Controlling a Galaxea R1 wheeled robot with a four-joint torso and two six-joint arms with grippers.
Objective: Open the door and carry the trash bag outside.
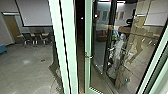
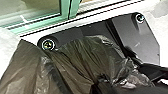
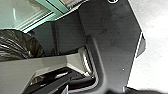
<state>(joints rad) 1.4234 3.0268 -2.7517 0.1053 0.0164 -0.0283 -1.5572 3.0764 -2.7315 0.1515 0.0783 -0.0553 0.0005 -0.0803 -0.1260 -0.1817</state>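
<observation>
Door (image 1: pixel 87 32) of glass in a pale green frame stands upright ahead of us in the head view, with a small metal handle (image 1: pixel 87 57) at its edge. Beside it we note a broad pale green post (image 1: pixel 67 37); a dark, narrow vertical gap runs between post and door. The glass pane (image 1: pixel 100 45) carries a mix of reflections and room shapes, including a whitish figure (image 1: pixel 117 55) that we cannot identify, and a small cyan light (image 1: pixel 126 80).

On the far side of the post, we observe a large pale rectangular panel (image 1: pixel 37 12) on the wall, a row of dark chairs (image 1: pixel 37 38) with tan tabletops, and a grey, smooth floor (image 1: pixel 22 65).

The trash bag (image 2: pixel 75 60), brown-black, thin and translucent plastic, is located at the robot. In the left wrist view, its creased folds cover part of the wide dark base plate (image 2: pixel 137 37), near green framing (image 2: pixel 65 10). The folds converge at a dark, indistinct area. In the right wrist view, we see glossy dark plastic of the bag just beside a grey jointed bar (image 3: pixel 50 62).

We cannot tell the state of the left gripper or the right gripper, nor which one holds the bag.
</observation>
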